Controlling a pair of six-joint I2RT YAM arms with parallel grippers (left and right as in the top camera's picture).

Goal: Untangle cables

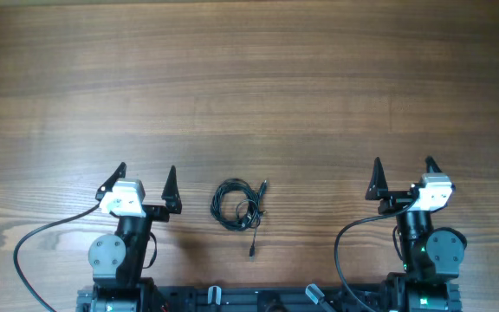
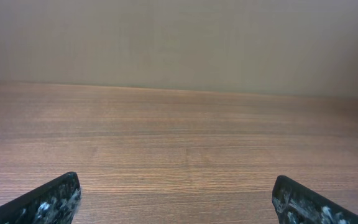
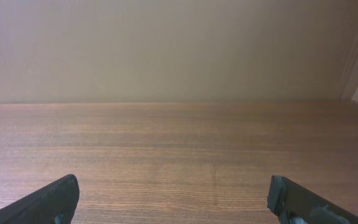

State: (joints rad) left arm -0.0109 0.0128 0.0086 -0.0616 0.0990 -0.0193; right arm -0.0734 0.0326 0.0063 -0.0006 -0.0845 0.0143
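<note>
Cables [image 1: 239, 206] lying coiled at lower centre, tail trailing toward bottom edge. Your left pincer [image 1: 145, 178] sitting nearer, right pincer [image 1: 403, 172] farther off. Both gaping wide, holding nothing.

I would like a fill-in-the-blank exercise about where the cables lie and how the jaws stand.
The cables lie on the table ___ the left arm and the right arm.
The left jaws stand ___.
The right jaws hold ___.
The cables are nearer the ___ jaws.
Missing words: between, open, nothing, left.
</note>
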